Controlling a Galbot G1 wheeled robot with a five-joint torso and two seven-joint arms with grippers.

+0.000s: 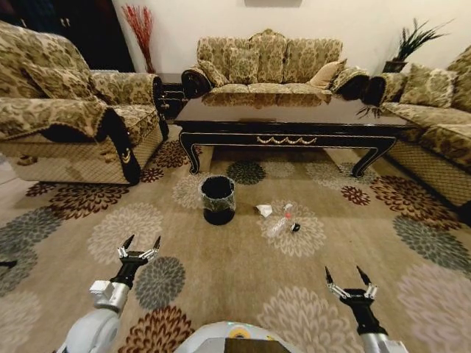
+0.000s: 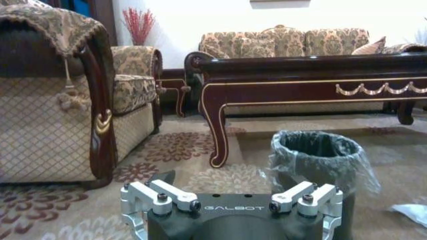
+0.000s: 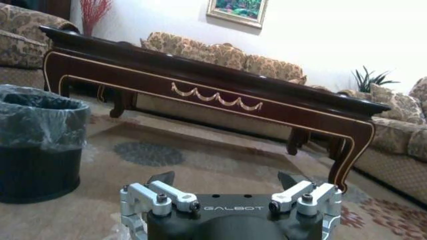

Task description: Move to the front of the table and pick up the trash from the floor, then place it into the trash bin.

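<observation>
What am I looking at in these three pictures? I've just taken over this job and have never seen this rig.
The wide picture comes from a camera on the robot's head, looking down at a living-room floor. The two metal claws at the bottom are its grippers: the left gripper and the right gripper, both open and holding nothing. The other two pictures come from cameras on each wrist, looking out over that arm's own claw.

On the beige floral carpet lie a crumpled white paper, a clear plastic bottle and a tiny black piece. Beside them stands the small round black bin with a translucent liner, in front of the long dark brown glossy coffee table.
</observation>
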